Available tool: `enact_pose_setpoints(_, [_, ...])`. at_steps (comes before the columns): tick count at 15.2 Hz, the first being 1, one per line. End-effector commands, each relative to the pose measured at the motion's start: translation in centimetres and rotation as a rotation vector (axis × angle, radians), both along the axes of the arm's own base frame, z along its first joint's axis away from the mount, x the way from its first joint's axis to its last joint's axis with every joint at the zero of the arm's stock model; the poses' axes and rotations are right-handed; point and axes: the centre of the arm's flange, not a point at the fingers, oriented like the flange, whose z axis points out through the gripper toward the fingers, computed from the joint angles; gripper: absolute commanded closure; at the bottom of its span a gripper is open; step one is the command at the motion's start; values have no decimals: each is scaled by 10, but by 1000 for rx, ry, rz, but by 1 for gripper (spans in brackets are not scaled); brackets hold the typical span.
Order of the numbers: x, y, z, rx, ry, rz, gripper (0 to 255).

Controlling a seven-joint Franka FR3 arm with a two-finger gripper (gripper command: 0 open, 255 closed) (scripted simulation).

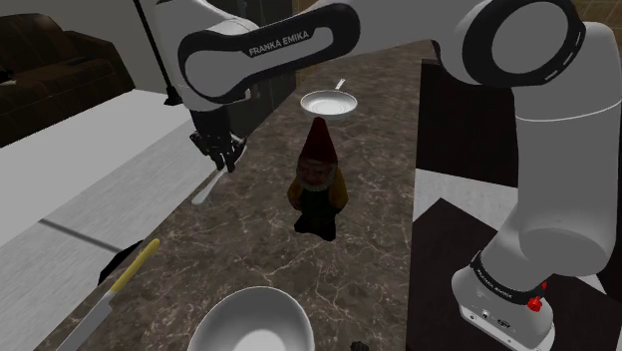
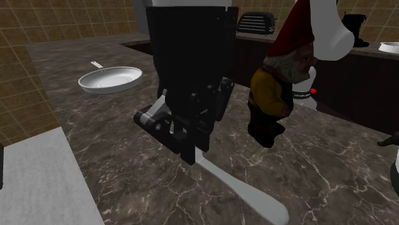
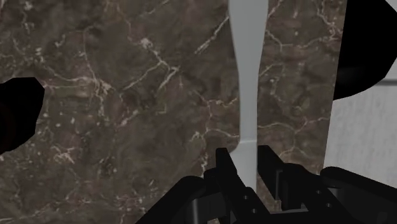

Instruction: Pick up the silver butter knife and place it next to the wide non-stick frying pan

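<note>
1. Pincer [image 3: 247, 170] posture: all black, it points down at the dark marbled counter [image 3: 127, 95]. Its two fingers [image 3: 228, 167] are drawn in against the narrow part of the pale grey butter knife [image 3: 247, 76], one on each edge, so it pinches the knife.
2. From between the fingertips the butter knife runs straight out and widens towards its far end. In the second exterior view the pincer [image 2: 192, 153] grips one end, and the butter knife [image 2: 246, 188] stretches away from it towards the camera, low over the counter [image 2: 128, 166]. I cannot tell whether the broad end rests on the stone or hangs just above it.
3. A pale, shallow frying pan [image 1: 331, 103] with a thin handle sits on the same counter [image 1: 379, 219], well apart from the pincer [image 1: 227, 160]. In the shoulder view it lies beyond the pincer and to its right. In the second exterior view the frying pan [image 2: 110, 79] lies behind the pincer and to its left.
4. A garden gnome [image 1: 319, 179] in a red hat and yellow coat stands upright to the right of the pincer in the shoulder view, nearer to it than the pan is.
5. A white surface [image 1: 90, 170] borders the counter on the pincer's other side. The butter knife [image 1: 206, 189] hangs from the pincer close to that seam.
6. A white bowl [image 1: 254, 319] and a large knife with a yellow handle [image 1: 135, 267] lie well away from the pincer, towards the shoulder camera.
</note>
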Motion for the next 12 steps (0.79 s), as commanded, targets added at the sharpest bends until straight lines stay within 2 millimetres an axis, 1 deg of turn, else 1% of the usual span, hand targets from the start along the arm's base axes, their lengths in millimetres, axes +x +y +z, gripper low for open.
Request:
enact_pose_setpoints(1, [-1, -1, 8, 0, 1, 0, 255])
enact_pose_setpoints(12, [-9, -146, 8, 0, 0, 0, 255])
